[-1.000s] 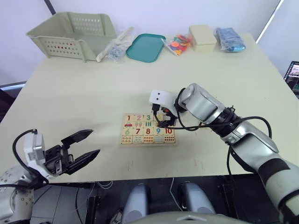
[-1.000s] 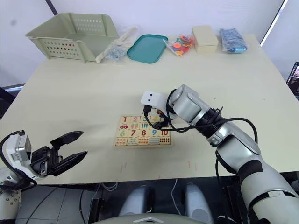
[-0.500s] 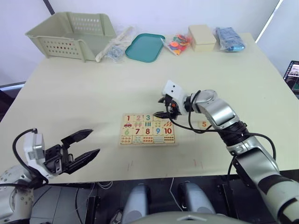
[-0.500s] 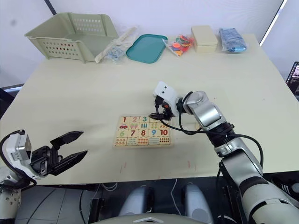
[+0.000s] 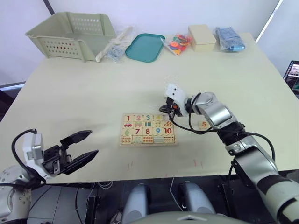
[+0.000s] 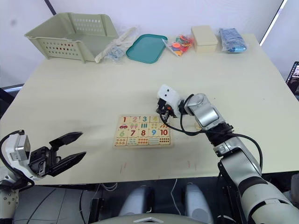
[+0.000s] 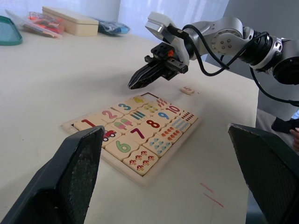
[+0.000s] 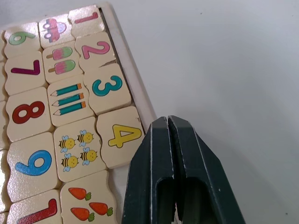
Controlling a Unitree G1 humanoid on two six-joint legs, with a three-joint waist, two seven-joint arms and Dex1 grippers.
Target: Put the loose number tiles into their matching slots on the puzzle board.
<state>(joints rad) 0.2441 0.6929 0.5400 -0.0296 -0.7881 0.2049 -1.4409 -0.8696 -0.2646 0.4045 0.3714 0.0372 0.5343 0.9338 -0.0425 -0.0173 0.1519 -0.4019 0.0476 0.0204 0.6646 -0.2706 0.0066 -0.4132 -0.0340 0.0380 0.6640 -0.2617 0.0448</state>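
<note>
The right gripper, fingers pressed together and empty, hovers above the puzzle board far edge. Tile 5 lies on the table beside it. The left gripper is spread wide.

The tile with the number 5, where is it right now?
The 5 tile lies loose on the table, just off the right end of the puzzle board, beside the right arm.

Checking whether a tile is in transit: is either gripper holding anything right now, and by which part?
Nothing is held. The right gripper is shut and empty above the puzzle board's far edge; the left gripper is open and empty.
</note>
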